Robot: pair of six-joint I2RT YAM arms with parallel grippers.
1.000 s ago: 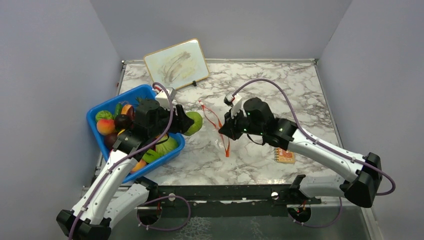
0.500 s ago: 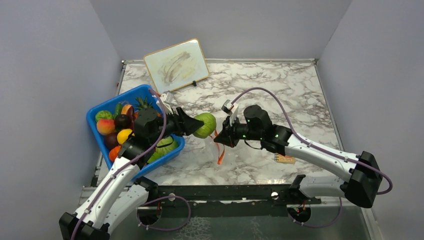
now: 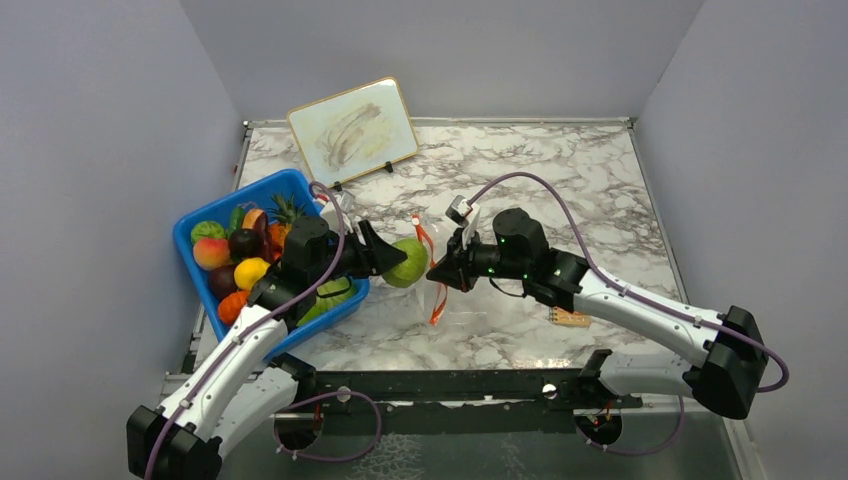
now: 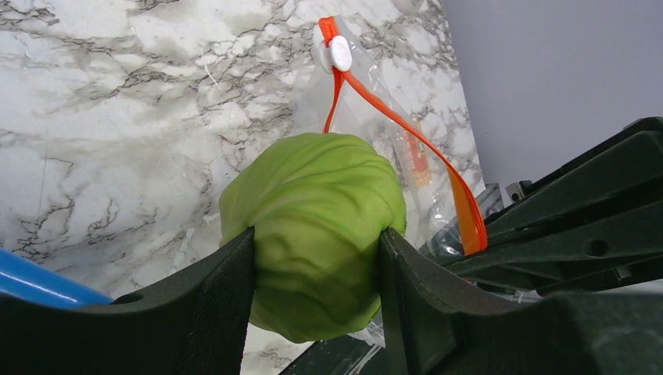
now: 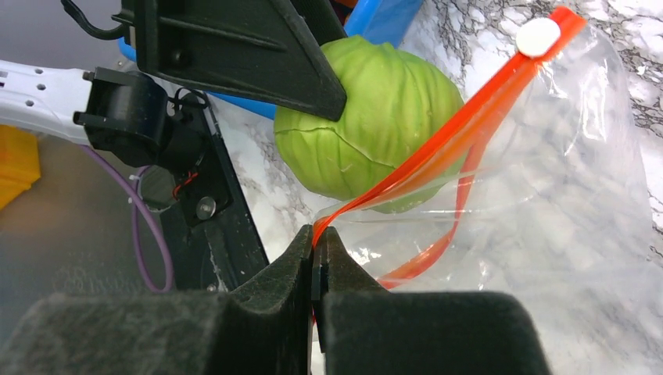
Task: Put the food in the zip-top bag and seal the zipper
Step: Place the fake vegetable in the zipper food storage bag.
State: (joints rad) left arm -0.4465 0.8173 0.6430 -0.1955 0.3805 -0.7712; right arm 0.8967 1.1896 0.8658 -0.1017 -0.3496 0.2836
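Observation:
My left gripper (image 3: 392, 260) is shut on a green toy cabbage (image 3: 410, 262) and holds it at the mouth of the clear zip-top bag (image 5: 547, 195). The cabbage fills the left wrist view (image 4: 313, 234) between my fingers. My right gripper (image 3: 437, 273) is shut on the orange-red zipper strip (image 5: 446, 148) and holds one rim of the bag up, so the mouth stands open. The white slider (image 5: 538, 36) sits at the strip's far end. More toy food (image 3: 235, 258) lies in the blue tub (image 3: 275, 188) at the left.
A framed whiteboard (image 3: 352, 128) leans at the back of the marble table (image 3: 560, 170). A small orange-brown card (image 3: 570, 316) lies on the table by my right arm. Grey walls close in both sides.
My left gripper carried the cabbage right, from beside the tub to the bag's mouth. My right gripper shifted left and kept hold of the zipper rim.

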